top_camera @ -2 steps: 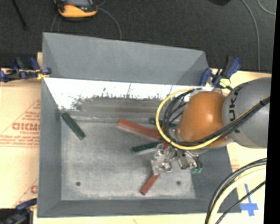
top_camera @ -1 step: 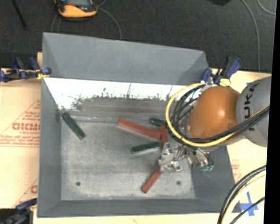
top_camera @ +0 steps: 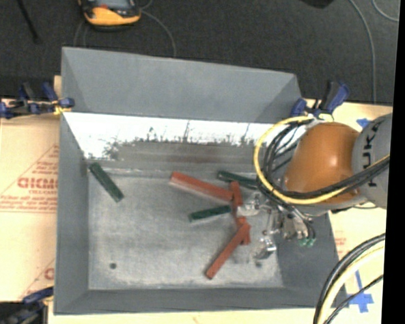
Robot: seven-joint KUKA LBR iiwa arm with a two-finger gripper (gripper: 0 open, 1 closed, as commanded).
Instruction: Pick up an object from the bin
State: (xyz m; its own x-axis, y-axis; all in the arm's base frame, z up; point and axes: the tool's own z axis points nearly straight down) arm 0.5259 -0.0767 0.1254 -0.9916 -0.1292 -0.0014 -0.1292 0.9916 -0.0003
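red sticks (top_camera: 195,185): three; green sticks (top_camera: 106,182): three; claw (top_camera: 267,245) beside them, opening unclear.

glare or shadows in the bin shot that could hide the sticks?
Camera view: a washed-out band of glare runs along the bin's far wall, above the sticks rather than on them. Camera view: the floor is evenly lit; the green stick at left and the long red stick by the gripper cast only thin shadows. Camera view: the arm overhangs the heap's right end.

Before you a grey metal bin (top_camera: 73,205), one dark green stick (top_camera: 106,182) lying alone at the view's left, red sticks (top_camera: 226,252) and green sticks (top_camera: 209,213) crossed right of centre
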